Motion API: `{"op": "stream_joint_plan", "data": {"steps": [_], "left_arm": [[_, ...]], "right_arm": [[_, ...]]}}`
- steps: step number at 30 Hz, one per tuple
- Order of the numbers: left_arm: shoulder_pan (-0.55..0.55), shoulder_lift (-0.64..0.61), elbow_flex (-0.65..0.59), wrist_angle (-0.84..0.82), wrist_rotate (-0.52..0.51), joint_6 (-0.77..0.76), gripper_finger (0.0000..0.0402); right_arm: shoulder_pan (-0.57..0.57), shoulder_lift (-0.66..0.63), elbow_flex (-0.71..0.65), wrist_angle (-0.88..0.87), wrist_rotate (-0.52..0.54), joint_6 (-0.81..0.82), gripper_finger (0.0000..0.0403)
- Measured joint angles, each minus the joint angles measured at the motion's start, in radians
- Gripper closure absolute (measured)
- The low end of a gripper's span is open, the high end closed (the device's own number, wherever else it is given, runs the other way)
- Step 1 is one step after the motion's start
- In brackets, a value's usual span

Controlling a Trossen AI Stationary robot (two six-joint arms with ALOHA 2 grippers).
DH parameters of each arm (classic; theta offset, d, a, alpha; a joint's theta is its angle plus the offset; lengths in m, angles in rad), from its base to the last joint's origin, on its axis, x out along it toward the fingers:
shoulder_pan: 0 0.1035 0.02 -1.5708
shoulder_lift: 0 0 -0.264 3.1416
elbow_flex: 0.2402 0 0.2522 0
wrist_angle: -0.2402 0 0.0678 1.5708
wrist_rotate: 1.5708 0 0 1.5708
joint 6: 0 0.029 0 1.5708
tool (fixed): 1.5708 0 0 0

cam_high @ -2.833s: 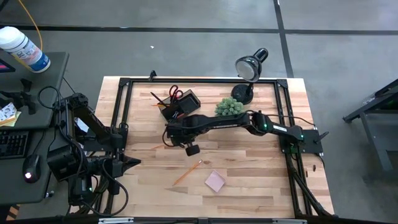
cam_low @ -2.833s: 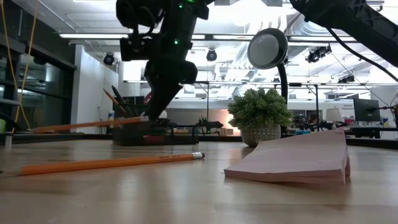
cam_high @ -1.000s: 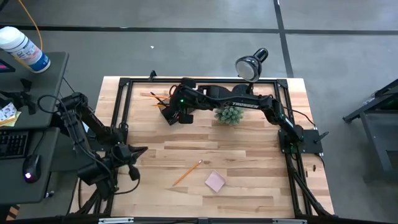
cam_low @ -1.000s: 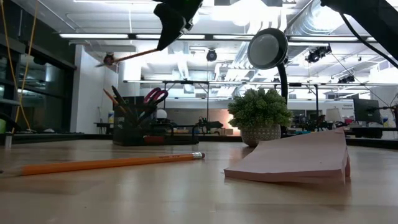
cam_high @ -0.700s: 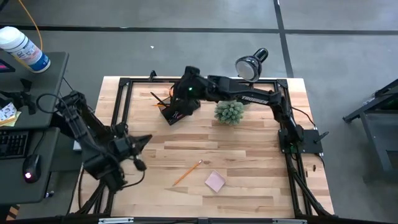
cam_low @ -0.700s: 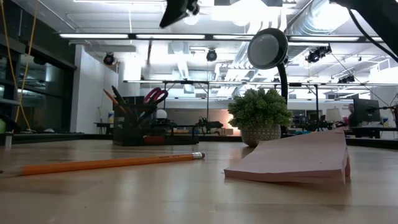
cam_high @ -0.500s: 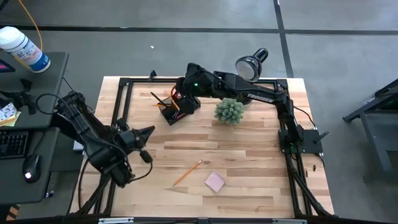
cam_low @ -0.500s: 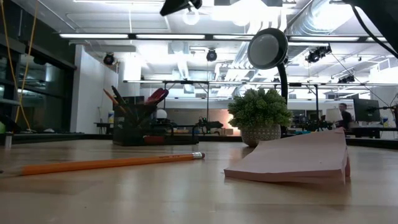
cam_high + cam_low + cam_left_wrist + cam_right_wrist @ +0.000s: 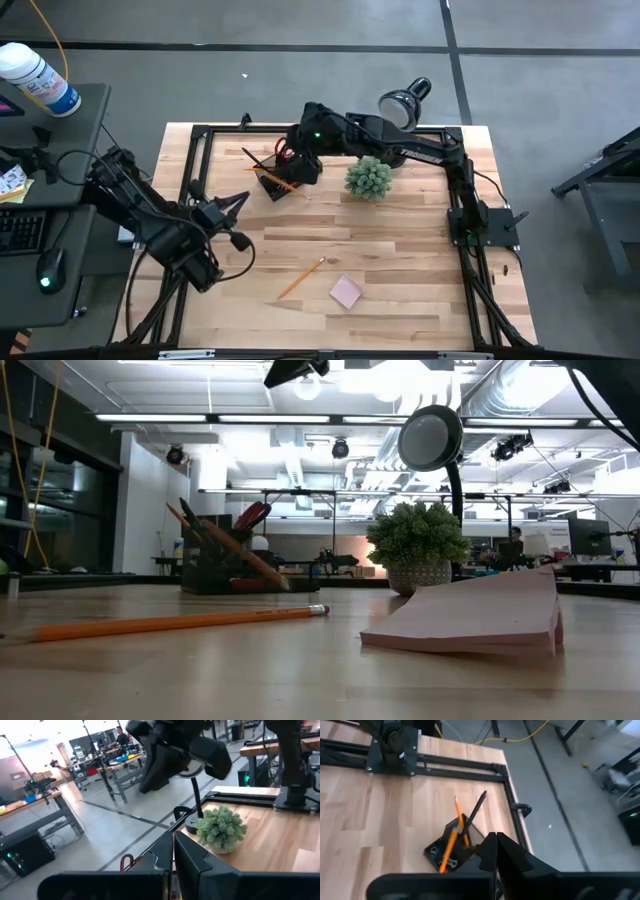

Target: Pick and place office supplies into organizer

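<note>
The dark organizer (image 9: 285, 180) stands at the table's far side, left of the plant; it also shows in the low view (image 9: 212, 568) and the right wrist view (image 9: 437, 851). It holds red-handled scissors (image 9: 252, 513), a black pen (image 9: 477, 806) and an orange pencil (image 9: 451, 842) that leans out to the left. My right gripper (image 9: 301, 160) hovers above the organizer, shut and empty (image 9: 495, 842). My left gripper (image 9: 240, 200) is shut and empty (image 9: 173, 847), in the air over the table's left part. A second pencil (image 9: 301, 277) and a pink pad (image 9: 346, 291) lie on the table nearer the front.
A green spiky plant (image 9: 368, 178) stands right of the organizer. A black desk lamp (image 9: 402, 108) stands at the far edge behind the plant. A black frame (image 9: 200, 160) runs round the table's left, far and right sides. Bare wood lies between the organizer and the loose pencil.
My right gripper has carried a pencil up over the organizer and let it go; the pencil now is in the air by the organizer, on the near side. My left gripper has moved from the near left toward the far edge and the table's middle.
</note>
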Motion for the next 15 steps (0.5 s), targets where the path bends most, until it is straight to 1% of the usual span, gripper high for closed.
{"op": "stream_joint_plan", "data": {"steps": [2, 6, 9, 11, 15], "left_arm": [[0.016, -0.002, 0.021, 0.001, 0.006, 0.004, 0.0396], [0.052, -0.028, 0.062, 0.000, 0.026, 0.073, 0.0396], [0.086, -0.059, 0.096, 0.000, 0.064, 0.112, 0.0396], [0.110, -0.088, 0.119, 0.000, 0.083, 0.134, 0.0396], [0.152, -0.145, 0.150, 0.001, 0.134, 0.199, 0.0396]], "right_arm": [[-0.009, 0.000, 0.000, -0.024, -0.033, 0.035, 0.0402], [-0.031, 0.001, -0.021, -0.056, -0.139, 0.106, 0.0402], [-0.040, 0.002, -0.047, -0.076, -0.173, 0.137, 0.0402], [-0.040, 0.002, -0.076, -0.066, -0.198, 0.139, 0.0402], [-0.036, 0.002, -0.160, -0.055, -0.269, 0.090, 0.0402]]}}
